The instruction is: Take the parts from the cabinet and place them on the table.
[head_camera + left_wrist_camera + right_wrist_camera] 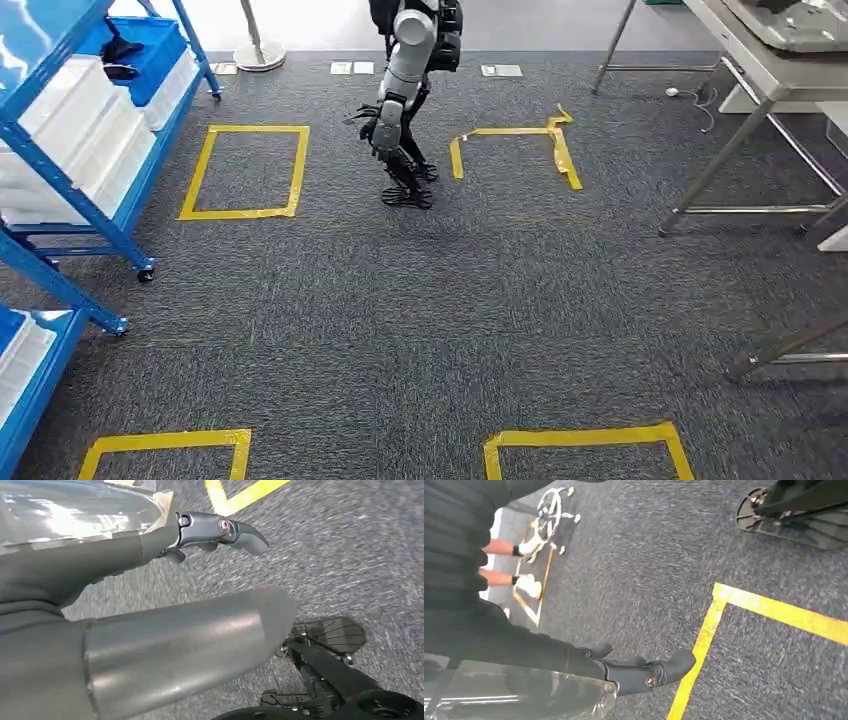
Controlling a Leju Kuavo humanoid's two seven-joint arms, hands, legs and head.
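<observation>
The blue cabinet (100, 215) stands at the left of the head view, its shelves carrying white bins (80, 130) and a blue bin (150, 55) with dark parts (120, 48) inside. A metal table (770, 70) is at the far right. My left hand (125, 605) hangs over the grey carpet, its dark fingers (225, 530) stretched out and apart from the thick thumb, with nothing between them. My right hand (574, 665) hangs the same way, fingers (659, 672) extended above a yellow tape line (709, 630). Clear shiny film lies by each hand's base; what it is I cannot tell.
Another humanoid robot (405, 100) stands on the carpet ahead, between two yellow taped squares (245, 130). More taped squares (585, 437) lie near me. A person's feet in white shoes (526, 585) and a chair base (551, 505) appear in the right wrist view.
</observation>
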